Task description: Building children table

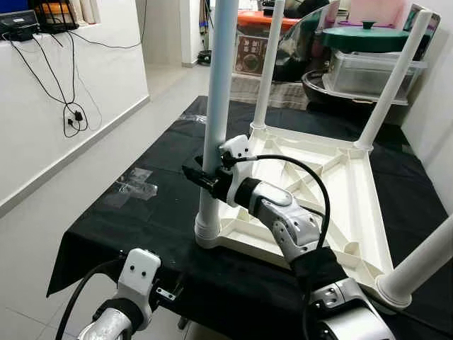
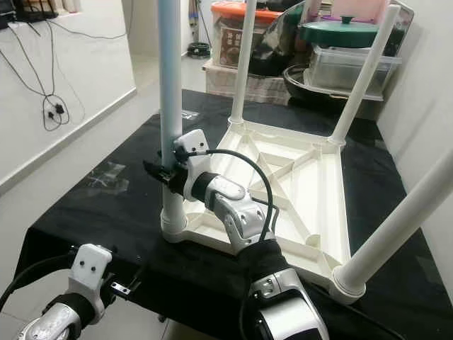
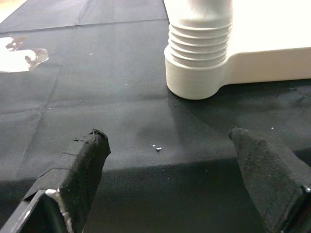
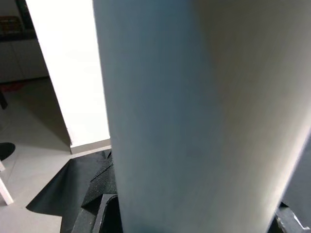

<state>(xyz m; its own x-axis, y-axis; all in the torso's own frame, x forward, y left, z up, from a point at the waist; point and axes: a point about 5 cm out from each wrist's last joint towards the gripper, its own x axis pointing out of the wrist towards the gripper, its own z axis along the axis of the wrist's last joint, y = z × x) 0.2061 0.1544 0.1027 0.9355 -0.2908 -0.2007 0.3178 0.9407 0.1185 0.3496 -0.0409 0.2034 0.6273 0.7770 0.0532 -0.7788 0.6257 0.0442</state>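
Observation:
A white children's table (image 1: 354, 205) lies upside down on a black cloth (image 1: 163, 149). Its legs stand upward. My right gripper (image 1: 205, 176) is shut around the near-left leg (image 1: 219, 85), a little above its threaded socket (image 3: 197, 63). In the right wrist view that leg (image 4: 194, 116) is pressed close to the camera. My left gripper (image 3: 170, 145) is open and low at the cloth's front edge, short of that socket, with nothing between its fingers (image 3: 90, 155). The other legs are the far-left (image 1: 267, 64), the far-right (image 1: 393, 78) and the near-right (image 1: 425, 262).
Plastic storage boxes (image 1: 368, 71) and a green lid (image 1: 364, 35) are stacked behind the table. A white wall with dangling cables (image 1: 71, 113) runs along the left. Pale floor (image 1: 106, 205) lies to the left of the cloth.

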